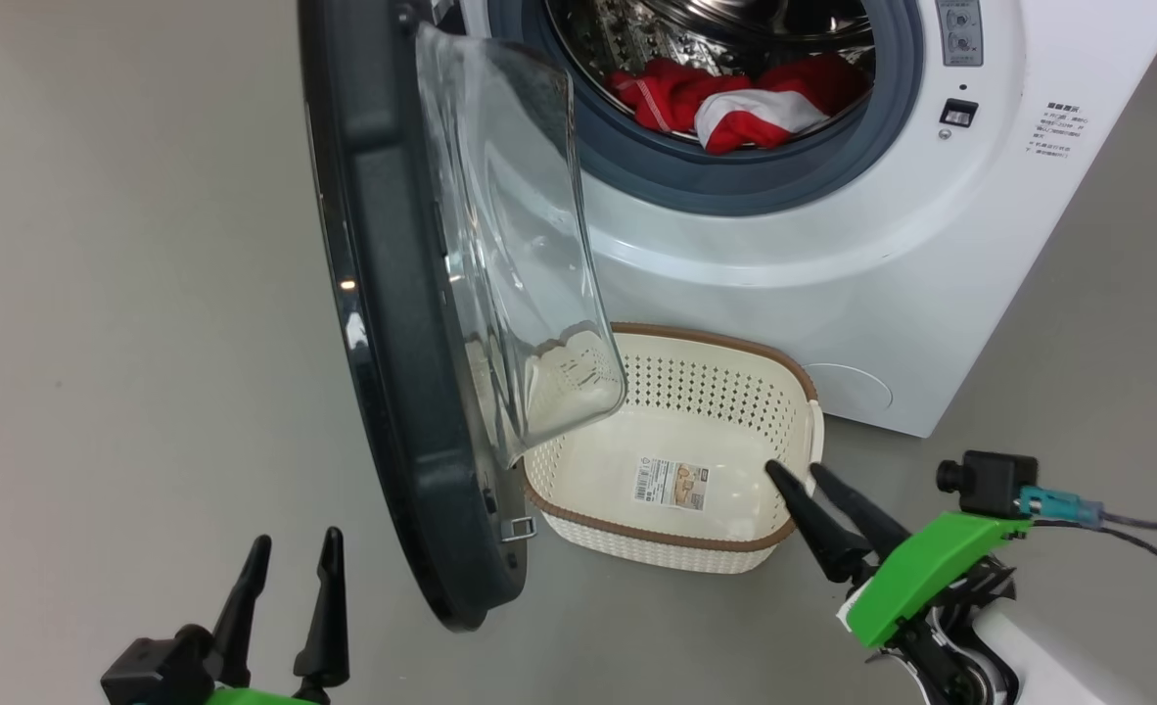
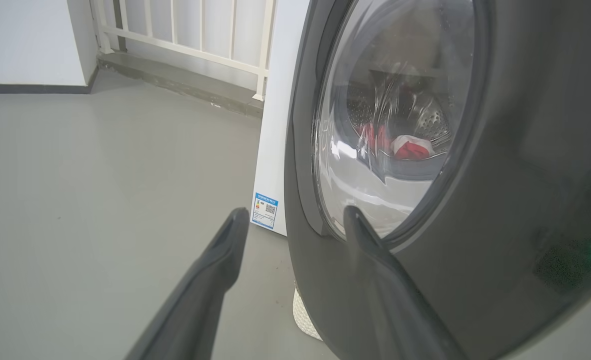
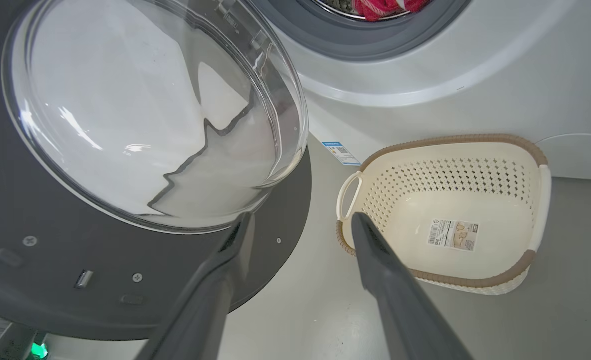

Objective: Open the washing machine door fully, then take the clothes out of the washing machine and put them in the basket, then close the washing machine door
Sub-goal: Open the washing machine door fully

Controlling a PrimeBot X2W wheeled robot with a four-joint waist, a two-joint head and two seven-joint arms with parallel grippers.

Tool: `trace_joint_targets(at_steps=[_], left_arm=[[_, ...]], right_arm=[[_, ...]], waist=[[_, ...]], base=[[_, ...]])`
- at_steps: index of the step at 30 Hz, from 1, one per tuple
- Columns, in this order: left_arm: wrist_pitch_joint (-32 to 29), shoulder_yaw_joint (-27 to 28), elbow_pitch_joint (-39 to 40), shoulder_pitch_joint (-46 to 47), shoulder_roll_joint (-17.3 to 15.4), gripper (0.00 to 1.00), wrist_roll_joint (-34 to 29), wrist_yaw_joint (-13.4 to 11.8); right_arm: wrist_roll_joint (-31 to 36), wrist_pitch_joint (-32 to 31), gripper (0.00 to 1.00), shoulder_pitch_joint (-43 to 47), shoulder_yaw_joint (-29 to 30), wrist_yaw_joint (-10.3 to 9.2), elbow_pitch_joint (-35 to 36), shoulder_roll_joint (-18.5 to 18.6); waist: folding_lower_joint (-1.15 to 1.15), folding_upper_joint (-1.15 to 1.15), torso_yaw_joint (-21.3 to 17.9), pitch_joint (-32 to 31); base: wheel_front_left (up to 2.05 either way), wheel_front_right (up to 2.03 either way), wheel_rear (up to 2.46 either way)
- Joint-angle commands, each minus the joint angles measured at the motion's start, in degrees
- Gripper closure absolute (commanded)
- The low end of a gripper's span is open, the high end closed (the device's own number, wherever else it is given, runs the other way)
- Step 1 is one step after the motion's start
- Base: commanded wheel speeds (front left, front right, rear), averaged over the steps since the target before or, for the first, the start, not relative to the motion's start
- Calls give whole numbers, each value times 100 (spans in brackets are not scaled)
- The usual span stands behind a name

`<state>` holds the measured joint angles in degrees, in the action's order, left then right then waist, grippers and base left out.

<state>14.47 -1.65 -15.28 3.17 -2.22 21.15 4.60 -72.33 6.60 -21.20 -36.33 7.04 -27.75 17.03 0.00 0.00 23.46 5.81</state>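
Door [image 1: 393,343] stands half-open, basket [image 1: 716,339] empty; left gripper [image 1: 298,537] and right gripper [image 1: 796,468] both wide, holding nothing; next I'd push door fully back, then grab clothes [image 1: 735,98].

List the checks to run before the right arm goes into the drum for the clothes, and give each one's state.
1. washing machine door stands clear of the drum mouth: ok.
2. Door open as far as it will go: cannot tell.
3. clothes in sight at the front of the drum, a red and white heap: ok.
4. basket on the floor in front of the washing machine, holding nothing but a label: ok.
5. right gripper open and empty: ok.
6. left gripper open and empty, on the door's outer side: ok.
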Motion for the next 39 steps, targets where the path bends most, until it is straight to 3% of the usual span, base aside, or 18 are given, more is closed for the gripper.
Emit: trace_joint_targets(at_steps=[1, 7, 14, 23, 28, 38, 39], left_arm=[[53, 207, 111, 22, -65, 0, -61, 28], [53, 223, 114, 19, -65, 0, -67, 26], [53, 224, 108, 24, -65, 0, -68, 26], [53, 244, 110, 54, -65, 0, -67, 39], [53, 235, 119, 82, -65, 0, -49, 42], [53, 261, 160, 95, -65, 0, -39, 17], [53, 287, 187, 104, -65, 9, -34, 12]], right_arm=[[93, 186, 0, -115, -91, 45, 84, 46], [873, 824, 0, -252, -337, 45, -205, 167], [2644, 838, 0, 113, 1033, 45, 85, -149], [4726, 839, 0, 765, 2199, 45, 838, -636], [5246, 839, 0, 1099, 2545, 45, 1088, -906], [5356, 840, 0, 1223, 2679, 45, 1113, -979], [5361, 840, 0, 1228, 2686, 45, 1113, -983]], waist=[[0, 0, -2, -4], [0, 0, -27, -10], [0, 0, -39, 2], [0, 0, -22, 17], [0, 0, 2, 43], [0, 0, 4, 43], [0, 0, 3, 39]], base=[[0, 0, 0], [0, 0, 0], [0, 0, 0], [0, 0, 0], [0, 0, 0], [0, 0, 0], [0, 0, 0]])
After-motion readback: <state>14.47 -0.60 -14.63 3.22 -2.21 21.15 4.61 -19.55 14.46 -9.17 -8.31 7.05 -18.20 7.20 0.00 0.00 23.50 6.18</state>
